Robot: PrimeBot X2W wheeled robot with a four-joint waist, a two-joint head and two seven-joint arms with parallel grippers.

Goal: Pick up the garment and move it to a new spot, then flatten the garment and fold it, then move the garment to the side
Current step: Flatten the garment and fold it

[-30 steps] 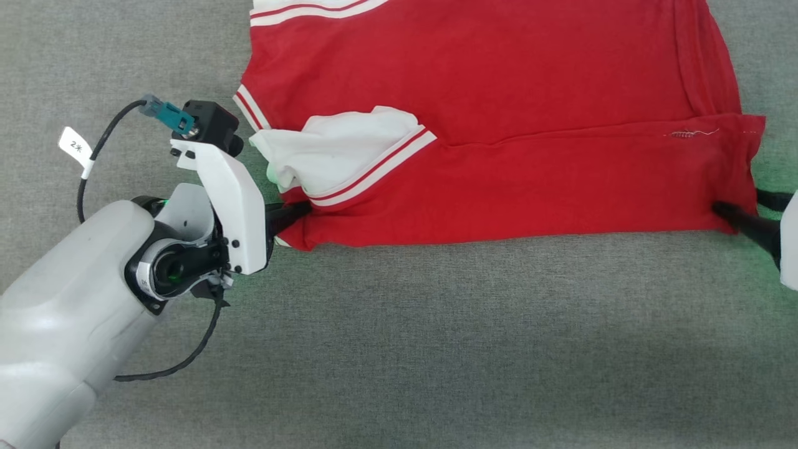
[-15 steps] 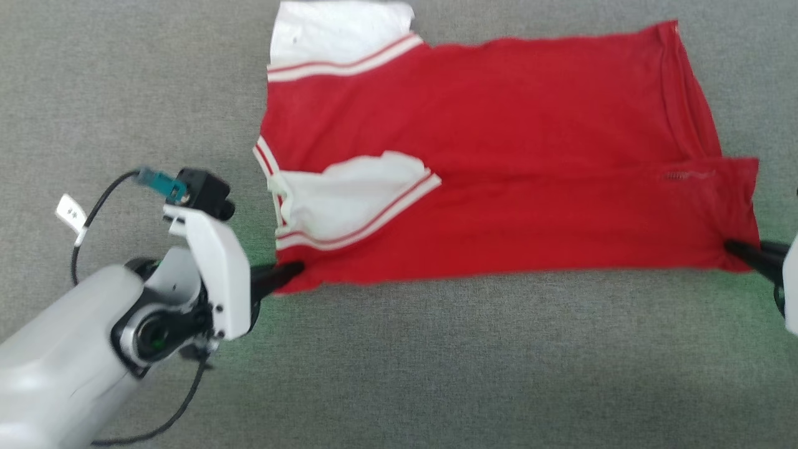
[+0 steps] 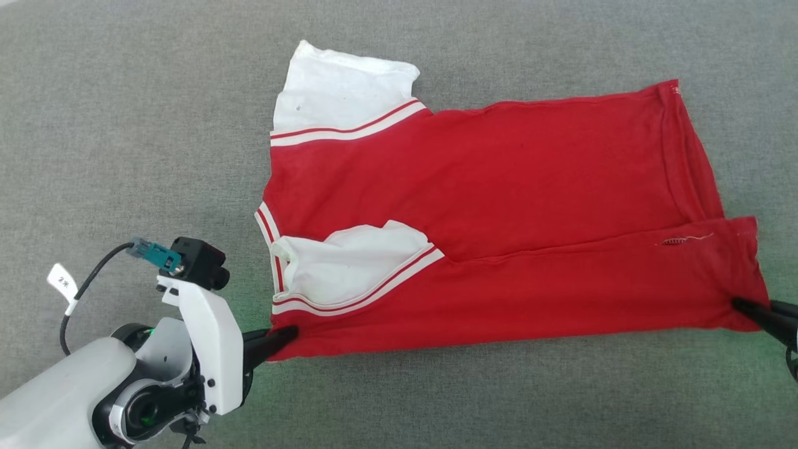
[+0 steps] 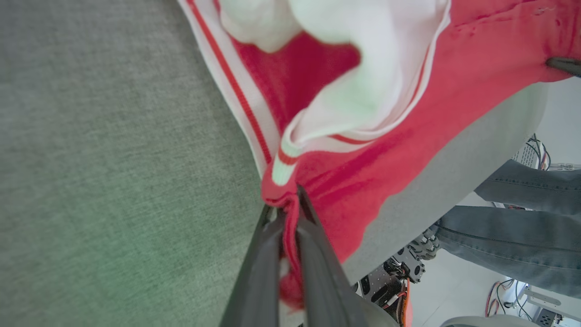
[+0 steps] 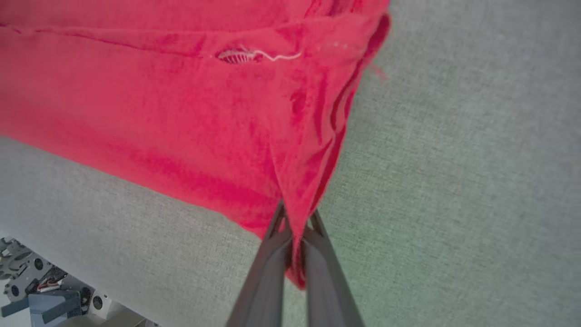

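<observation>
Red shirt (image 3: 499,206) lies on the grey counter (image 3: 124,125), its long axis across the counter's width, sleeves pointing left, hem right. Left tool (image 3: 290,335) is clamped on its near sleeve-end corner, right tool (image 3: 739,305) on its near hem corner.

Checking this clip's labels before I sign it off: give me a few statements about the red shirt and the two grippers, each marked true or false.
1. The left gripper is shut on the near left corner of the garment. True.
2. The right gripper hangs open above the garment. False: it is shut on the near right corner.
3. One white sleeve lies flat on the grey surface at the garment's far left end. True.
4. The garment is bunched into a ball. False: it lies spread out, with its near strip folded over onto the body.
</observation>
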